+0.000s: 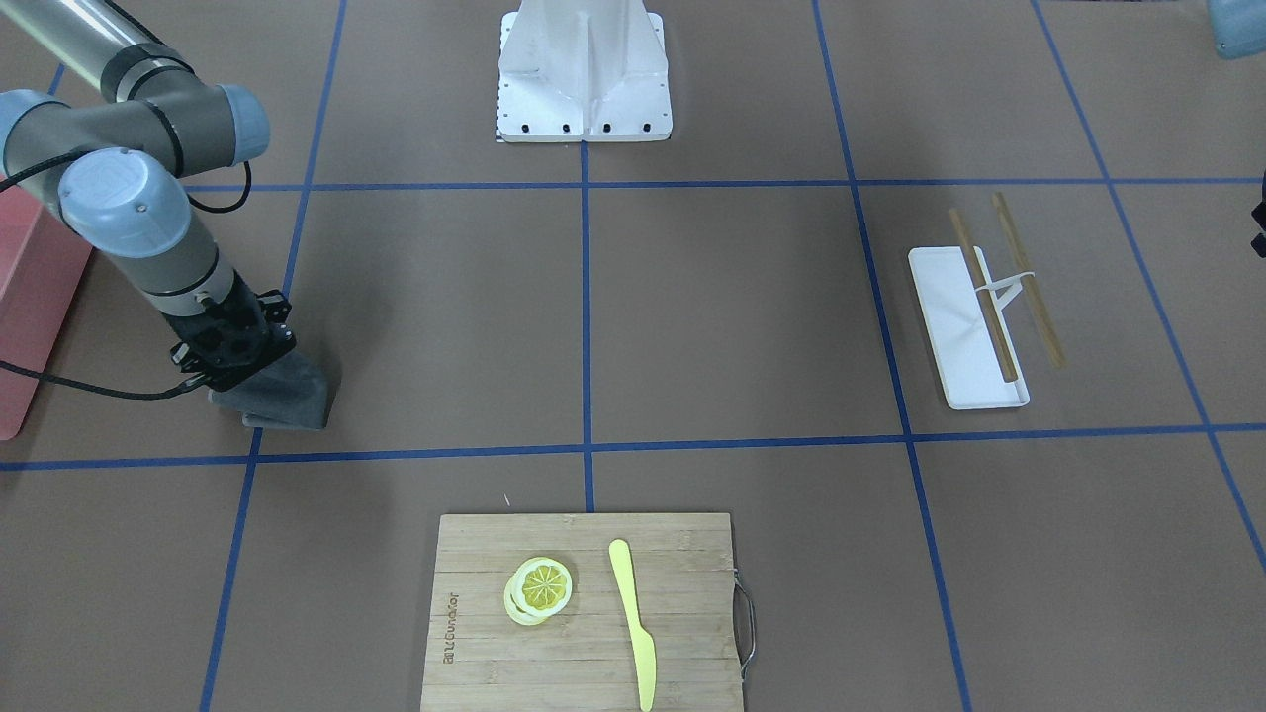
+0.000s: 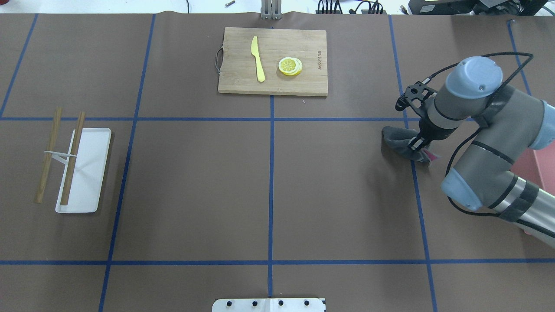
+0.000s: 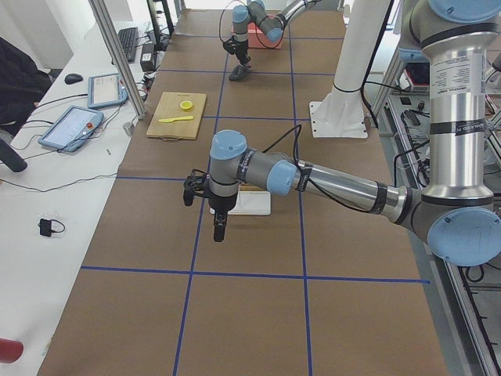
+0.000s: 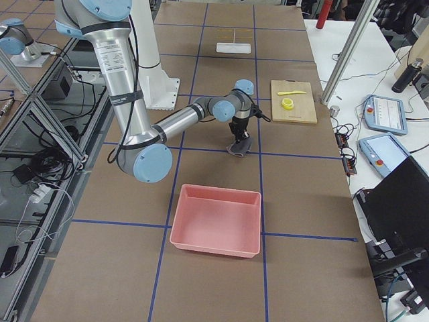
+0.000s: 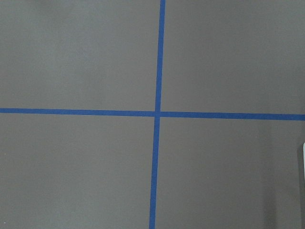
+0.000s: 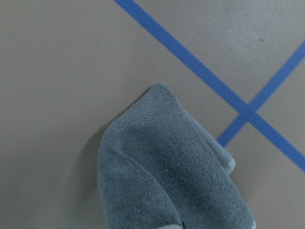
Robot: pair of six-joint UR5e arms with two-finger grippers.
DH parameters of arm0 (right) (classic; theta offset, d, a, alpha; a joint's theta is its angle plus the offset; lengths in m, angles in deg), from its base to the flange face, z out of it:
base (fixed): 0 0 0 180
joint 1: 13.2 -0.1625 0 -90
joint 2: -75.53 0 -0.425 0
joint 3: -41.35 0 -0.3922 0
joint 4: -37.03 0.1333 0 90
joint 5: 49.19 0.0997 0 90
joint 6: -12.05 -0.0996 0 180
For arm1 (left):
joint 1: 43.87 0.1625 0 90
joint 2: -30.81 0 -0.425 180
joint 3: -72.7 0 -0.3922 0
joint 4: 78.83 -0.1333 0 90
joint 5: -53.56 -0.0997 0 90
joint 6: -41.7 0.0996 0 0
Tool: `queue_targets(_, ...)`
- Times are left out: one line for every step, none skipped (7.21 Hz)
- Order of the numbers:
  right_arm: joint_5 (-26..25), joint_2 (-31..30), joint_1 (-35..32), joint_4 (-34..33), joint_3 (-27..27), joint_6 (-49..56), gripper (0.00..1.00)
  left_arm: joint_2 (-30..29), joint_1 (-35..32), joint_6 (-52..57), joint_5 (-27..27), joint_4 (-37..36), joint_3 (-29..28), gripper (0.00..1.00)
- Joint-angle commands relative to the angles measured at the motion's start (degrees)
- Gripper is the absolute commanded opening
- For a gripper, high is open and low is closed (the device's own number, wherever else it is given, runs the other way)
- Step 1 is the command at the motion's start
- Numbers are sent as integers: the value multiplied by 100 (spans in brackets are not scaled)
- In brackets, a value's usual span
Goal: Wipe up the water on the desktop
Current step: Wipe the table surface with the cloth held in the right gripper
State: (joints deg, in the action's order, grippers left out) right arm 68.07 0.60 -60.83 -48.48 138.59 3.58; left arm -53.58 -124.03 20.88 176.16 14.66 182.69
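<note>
- My right arm (image 2: 485,130) had grey joint housings topped with rounded pale-blue caps (image 2: 475,71), each dotted with small screws.
- Its silver tube link (image 2: 540,221) wore black bands near the elbow.
- A thin black cable (image 2: 511,53) looped outside the arm to the right gripper (image 2: 417,146), a black, skeletal bracket.
- My left arm (image 3: 337,184) matched it, with silver tubes, blue caps and a black left gripper (image 3: 218,235). Its upright link carried a printed label (image 3: 454,78).
- The white pedestal (image 1: 584,69) showed dark bolts along its foot plate.
</note>
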Motion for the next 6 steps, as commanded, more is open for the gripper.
queue_targets(288,-521,-370,25,74,583,0,-8,0,-1,10,-6,5,98)
queue_targets(350,-601,-344,-9,284,514,0,-8,0,-1,2,-6,-4,98)
queue_targets(595,-672,-170,-1,417,495,0,-8,0,-1,2,-6,-4,98)
queue_targets(667,-673,154,-1,610,208,0,-8,-8,-1,2,-6,-39,98)
queue_targets(615,-638,610,17,803,-491,0,-8,-8,-1,2,-6,-39,98)
queue_targets(571,-620,919,26,962,-898,0,-8,-17,-1,2,-6,-65,98)
